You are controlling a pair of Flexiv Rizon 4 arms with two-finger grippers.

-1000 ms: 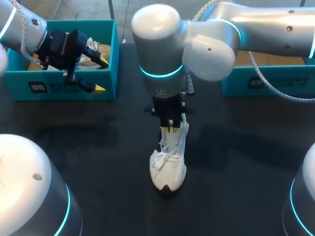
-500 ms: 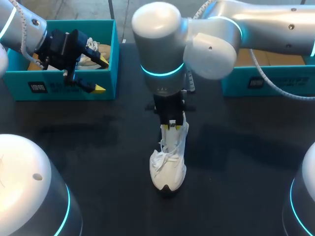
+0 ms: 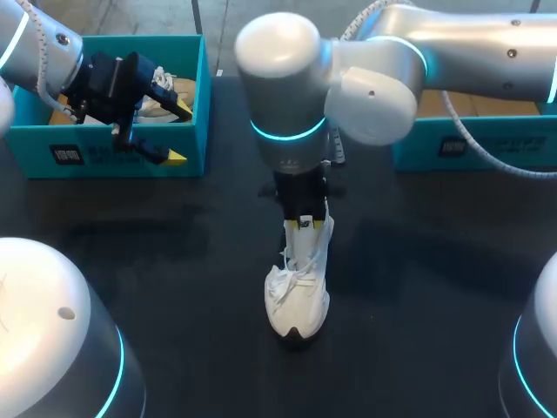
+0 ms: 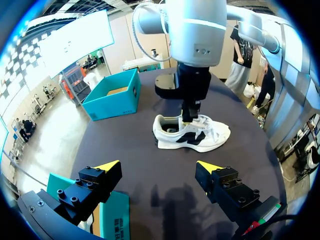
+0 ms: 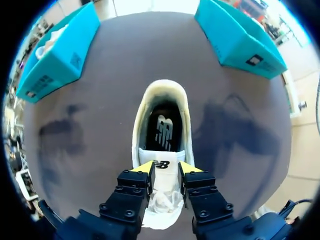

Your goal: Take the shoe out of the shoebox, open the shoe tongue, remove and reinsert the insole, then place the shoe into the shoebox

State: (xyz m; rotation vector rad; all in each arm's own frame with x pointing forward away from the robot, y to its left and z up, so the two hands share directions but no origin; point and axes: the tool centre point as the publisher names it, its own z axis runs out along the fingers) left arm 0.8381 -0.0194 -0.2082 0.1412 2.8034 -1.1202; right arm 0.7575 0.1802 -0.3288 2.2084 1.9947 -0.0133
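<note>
A white sneaker [image 3: 298, 283] with black side marks stands upright on the dark table [image 3: 174, 261], toe toward the front edge. My right gripper [image 3: 305, 222] comes straight down over its tongue. In the right wrist view the white tongue [image 5: 161, 167] fills the gap between the two yellow tips of that gripper [image 5: 166, 167], touching both. Ahead of the tips the shoe mouth gapes, showing the black insole [image 5: 162, 127]. My left gripper [image 3: 178, 132] hangs wide open above the front wall of the left shoebox [image 3: 113, 157], holding nothing; the sneaker [image 4: 192, 135] lies well ahead of it [image 4: 159, 166].
The teal left shoebox holds a white shoe or paper [image 3: 165, 91]. A second teal shoebox [image 3: 470, 139] stands at the back right, its brown floor showing. Bare table lies around the sneaker on both sides and toward the front edge.
The right gripper's fingers have parted a little around the tongue, and the right arm has shifted slightly. The left arm and the sneaker have kept still.
</note>
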